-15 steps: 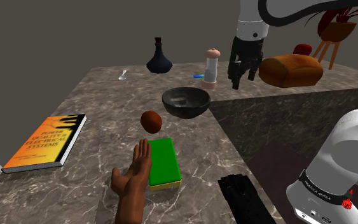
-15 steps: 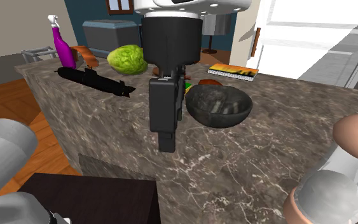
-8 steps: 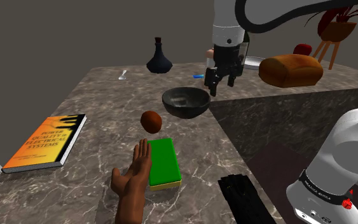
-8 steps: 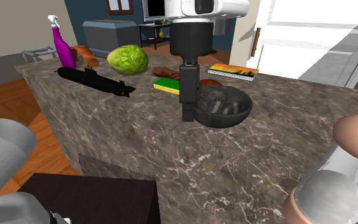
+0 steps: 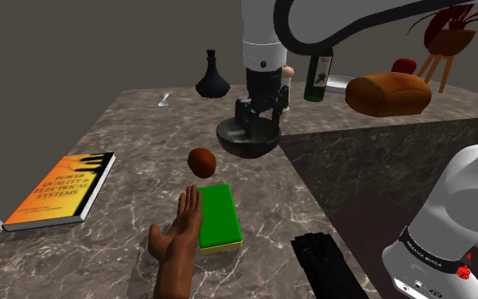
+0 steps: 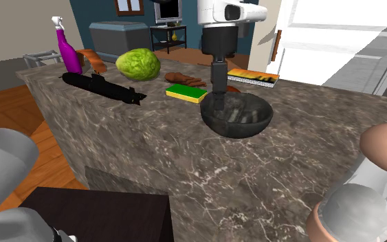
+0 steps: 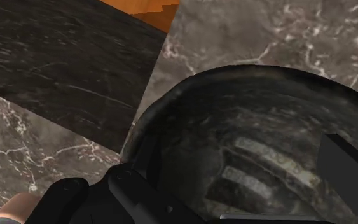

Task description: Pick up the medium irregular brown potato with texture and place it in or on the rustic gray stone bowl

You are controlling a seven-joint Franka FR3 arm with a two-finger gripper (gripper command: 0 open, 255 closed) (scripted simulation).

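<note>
Marbled dark countertop carries the grey stone bowl, and the gripper, empty with its two prongs spread, has swung in from the bowl's 2 o'clock to hang over its hollow in the shoulder view. The brown potato lies untouched at the bowl's 7 o'clock, so the approach likely has further to go.

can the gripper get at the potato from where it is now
Probably yes: the potato lies bare on the counter beside the bowl, nothing over it; the gripper hangs over the bowl, jaws apart.
</note>
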